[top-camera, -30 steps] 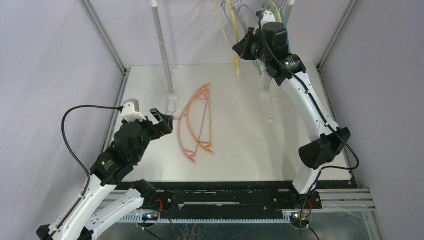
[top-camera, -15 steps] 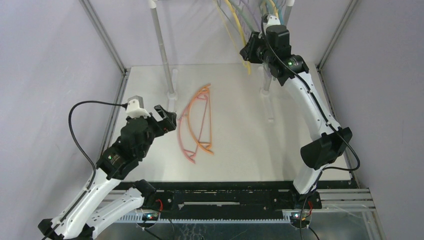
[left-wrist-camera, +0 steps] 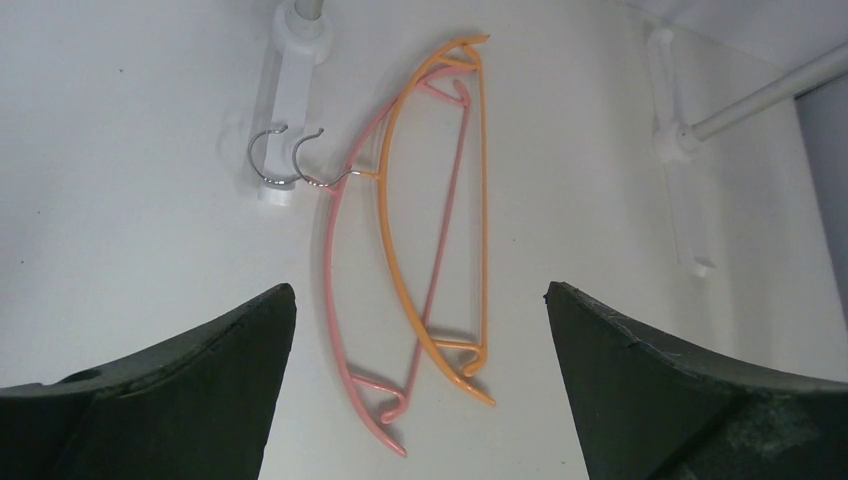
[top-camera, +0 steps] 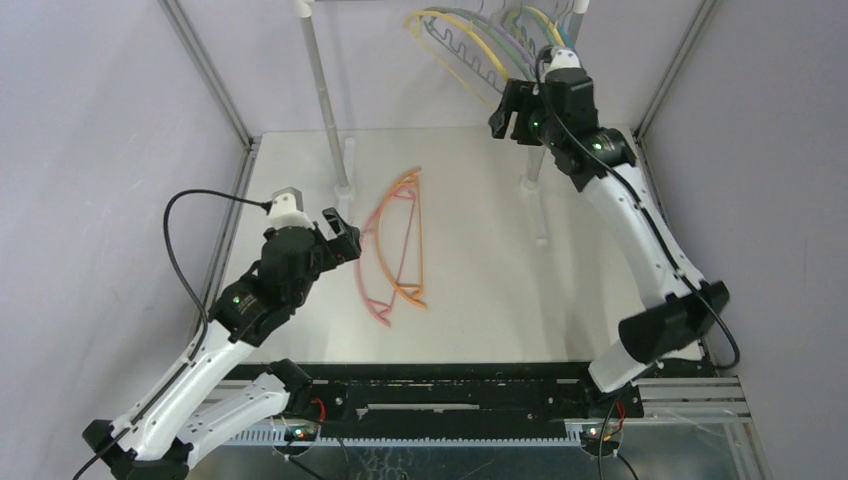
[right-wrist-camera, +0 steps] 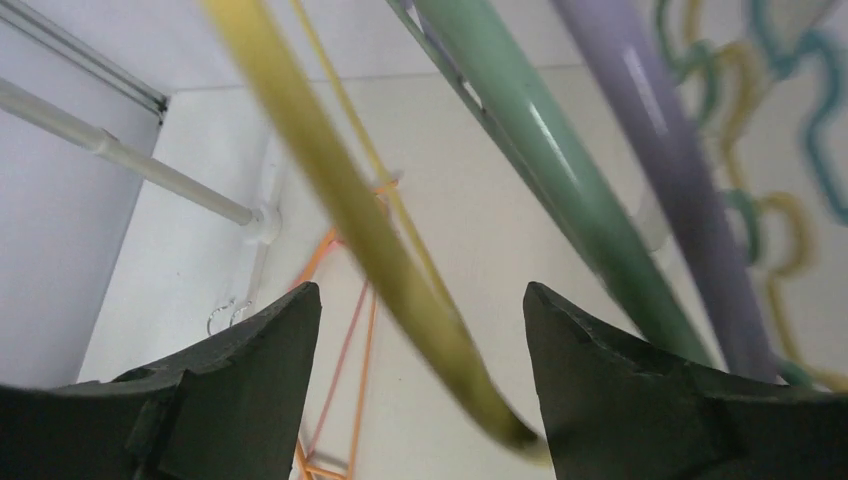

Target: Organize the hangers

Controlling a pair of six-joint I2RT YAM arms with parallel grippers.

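Note:
A pink hanger (top-camera: 359, 262) and an orange hanger (top-camera: 420, 235) lie overlapped on the white table, their metal hooks pointing left. My left gripper (top-camera: 340, 240) hovers open just left of them. In the left wrist view the pink hanger (left-wrist-camera: 330, 250) and the orange hanger (left-wrist-camera: 485, 200) lie ahead of the wide-open left gripper (left-wrist-camera: 420, 290). My right gripper (top-camera: 515, 110) is raised at the back right, open. A blurred yellow hanger (right-wrist-camera: 370, 240) crosses between its parted fingers, with a green hanger (right-wrist-camera: 560, 170) and a lilac hanger (right-wrist-camera: 680, 180) beside it. The hung hangers (top-camera: 470, 50) fan out leftward.
The rail frame's white posts stand at the back, one post (top-camera: 325, 95) on the left and the other post (top-camera: 535, 165) on the right, their feet on the table. Metal corner struts and grey walls enclose the table. A wavy teal bar (right-wrist-camera: 820, 110) hangs at the right.
My right gripper has opened and let go of the yellow hanger, which has swung up to the left with the others. The left arm has edged toward the pink and orange hangers.

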